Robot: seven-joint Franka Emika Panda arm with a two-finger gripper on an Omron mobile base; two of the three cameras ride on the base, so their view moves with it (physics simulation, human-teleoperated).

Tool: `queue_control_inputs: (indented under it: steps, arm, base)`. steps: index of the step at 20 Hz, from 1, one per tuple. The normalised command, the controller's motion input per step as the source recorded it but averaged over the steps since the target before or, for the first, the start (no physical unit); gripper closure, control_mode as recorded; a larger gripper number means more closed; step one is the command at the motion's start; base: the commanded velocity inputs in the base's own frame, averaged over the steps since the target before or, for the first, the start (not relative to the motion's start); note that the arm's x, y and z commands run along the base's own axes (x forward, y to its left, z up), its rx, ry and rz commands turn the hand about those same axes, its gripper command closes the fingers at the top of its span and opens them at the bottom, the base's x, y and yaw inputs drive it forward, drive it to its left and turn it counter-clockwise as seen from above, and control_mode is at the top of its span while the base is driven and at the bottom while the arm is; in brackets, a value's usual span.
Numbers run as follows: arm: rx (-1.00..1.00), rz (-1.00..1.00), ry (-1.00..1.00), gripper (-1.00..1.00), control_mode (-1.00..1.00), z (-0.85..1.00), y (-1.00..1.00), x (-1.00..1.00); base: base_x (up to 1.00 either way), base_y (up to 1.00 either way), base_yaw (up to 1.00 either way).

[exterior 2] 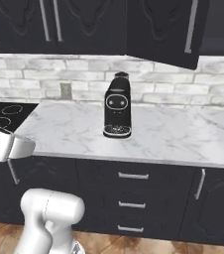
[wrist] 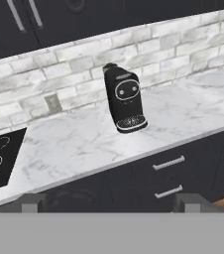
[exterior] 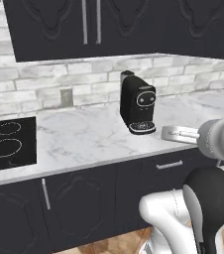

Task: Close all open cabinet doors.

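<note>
1. Marble counter (exterior 2: 173,134) spans the wall, under the cabinet doors (exterior 2: 49,25).
2. One door (exterior 2: 166,30) hangs swung outward at the right, so it probably needs pushing shut.
3. Coffee machine (exterior 2: 117,106) stands mid-counter, below that door.
4. Gripper (wrist: 111,202) waits low with jaws spread, empty, well apart from the door.

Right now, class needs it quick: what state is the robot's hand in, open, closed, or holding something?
Hand: open, holding nothing; its two fingertips stand wide apart, short of the counter edge.
</note>
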Motion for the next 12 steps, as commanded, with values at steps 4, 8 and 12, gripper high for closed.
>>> queue_control_inputs:
  steps: [4, 8, 12]
  arm:
    - [0.0, 0.0, 0.0, -1.0, 1.0, 0.0, 0.0, 0.0]
    - [0.0, 0.0, 0.0, -1.0, 1.0, 0.0, 0.0, 0.0]
    - [0.0, 0.0, 0.0, -1.0, 1.0, 0.0, 0.0, 0.0]
  base:
    - [0.15, -0.74, -0.04]
    - [0.17, -0.71, -0.04]
    - [0.21, -0.66, -0.03]
